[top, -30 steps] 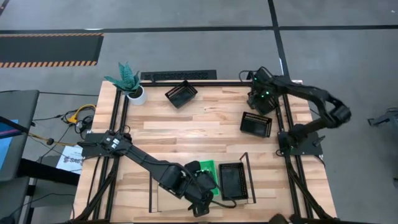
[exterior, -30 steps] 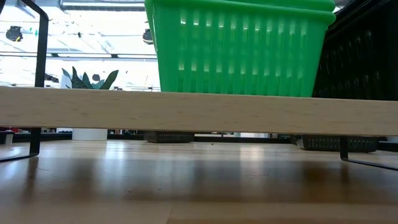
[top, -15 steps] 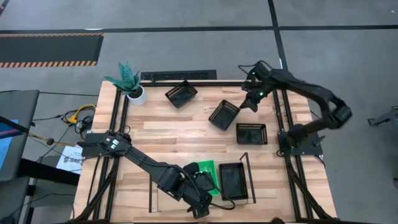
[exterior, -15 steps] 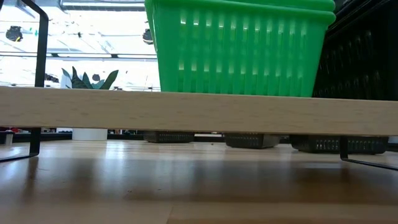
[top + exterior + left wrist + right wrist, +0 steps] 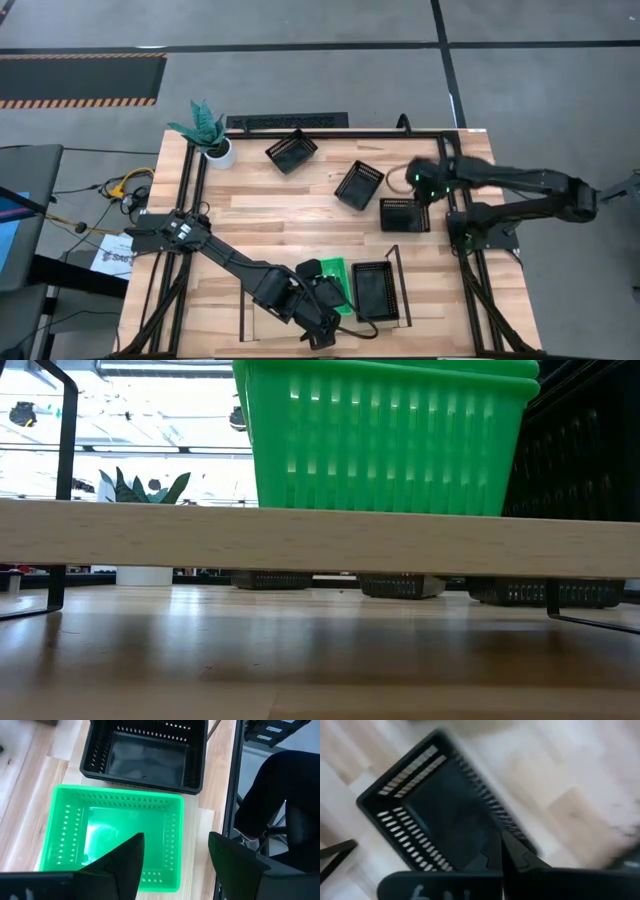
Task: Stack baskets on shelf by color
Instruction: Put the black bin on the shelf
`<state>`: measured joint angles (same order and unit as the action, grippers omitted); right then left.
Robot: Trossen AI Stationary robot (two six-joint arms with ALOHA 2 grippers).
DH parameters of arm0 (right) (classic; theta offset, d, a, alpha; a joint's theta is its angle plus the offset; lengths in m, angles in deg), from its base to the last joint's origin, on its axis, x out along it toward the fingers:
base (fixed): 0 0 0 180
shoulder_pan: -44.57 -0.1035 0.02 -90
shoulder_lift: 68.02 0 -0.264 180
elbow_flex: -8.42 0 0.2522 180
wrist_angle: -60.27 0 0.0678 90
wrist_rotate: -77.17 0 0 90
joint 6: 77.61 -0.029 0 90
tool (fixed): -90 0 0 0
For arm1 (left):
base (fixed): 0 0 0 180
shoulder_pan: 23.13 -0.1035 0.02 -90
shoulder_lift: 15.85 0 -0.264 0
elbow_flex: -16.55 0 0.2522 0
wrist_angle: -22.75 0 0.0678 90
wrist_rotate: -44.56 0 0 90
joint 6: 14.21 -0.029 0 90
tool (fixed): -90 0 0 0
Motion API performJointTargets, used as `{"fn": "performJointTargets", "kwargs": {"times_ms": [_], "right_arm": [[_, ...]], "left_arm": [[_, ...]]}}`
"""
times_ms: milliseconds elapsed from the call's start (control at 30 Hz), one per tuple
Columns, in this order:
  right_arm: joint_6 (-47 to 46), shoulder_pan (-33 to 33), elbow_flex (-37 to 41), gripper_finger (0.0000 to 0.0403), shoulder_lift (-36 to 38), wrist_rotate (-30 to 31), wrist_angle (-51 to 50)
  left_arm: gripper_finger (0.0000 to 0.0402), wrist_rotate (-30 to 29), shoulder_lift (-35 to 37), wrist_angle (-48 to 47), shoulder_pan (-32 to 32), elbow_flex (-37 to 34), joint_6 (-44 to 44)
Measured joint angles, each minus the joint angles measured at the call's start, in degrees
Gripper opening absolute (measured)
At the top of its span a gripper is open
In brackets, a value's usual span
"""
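On the shelf (image 5: 262, 322) at the lower middle of the high view the green baskets (image 5: 333, 281) already sit nested beside a stack of black baskets (image 5: 375, 290), while three black baskets (image 5: 291, 150) lie loose on the table (image 5: 250, 215) across the upper half and, in my judgement, have yet to be stacked. The left gripper (image 5: 175, 857) hangs open and empty above the green stack; the right gripper (image 5: 501, 852), fingers pressed together and holding nothing, is over the loose black basket (image 5: 404, 214) at centre right. A potted plant (image 5: 207, 132) and a black bar (image 5: 287, 121) stand at the upper edge, clear of the work.
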<state>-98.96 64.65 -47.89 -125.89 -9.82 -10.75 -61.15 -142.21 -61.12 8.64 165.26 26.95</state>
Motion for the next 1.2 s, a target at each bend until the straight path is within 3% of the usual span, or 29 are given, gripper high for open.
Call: {"fn": "performJointTargets", "kwargs": {"times_ms": [200, 433, 500, 667, 833, 967, 1200], "right_arm": [[-7.60, -2.72, 10.56, 0.0003, -1.26, 0.00, 11.09], [-11.75, -3.53, 11.71, 0.0006, -10.83, -0.33, 29.80], [-8.14, -3.07, 11.65, 0.0005, -13.96, -3.36, 36.47], [3.03, -0.02, 8.07, 0.0005, -21.48, -19.06, 46.99], [9.46, 0.75, 2.47, 0.0013, -22.71, -22.39, 45.27], [11.14, -0.21, -0.75, 0.0014, -17.69, -22.43, 40.53], [4.44, -4.47, -3.17, 0.0010, -3.23, -22.40, 29.53]], "left_arm": [[0.0208, 0.02, -0.02, -0.74, 0.18, 0.00, -0.19], [0.0208, 0.02, -0.02, -3.01, -0.17, 0.00, -0.21], [0.0208, 0.02, -0.04, -2.99, -0.26, 0.00, -0.21], [0.0208, 0.02, -0.04, -2.99, -0.30, 0.00, -0.23], [0.0208, -1.59, -0.07, -2.97, -0.32, 0.00, -0.31], [0.0208, -8.09, -0.07, -2.95, -0.32, 0.00, -4.32], [0.0208, -28.59, -0.09, -1.47, -2.27, 0.00, -11.07]]}}
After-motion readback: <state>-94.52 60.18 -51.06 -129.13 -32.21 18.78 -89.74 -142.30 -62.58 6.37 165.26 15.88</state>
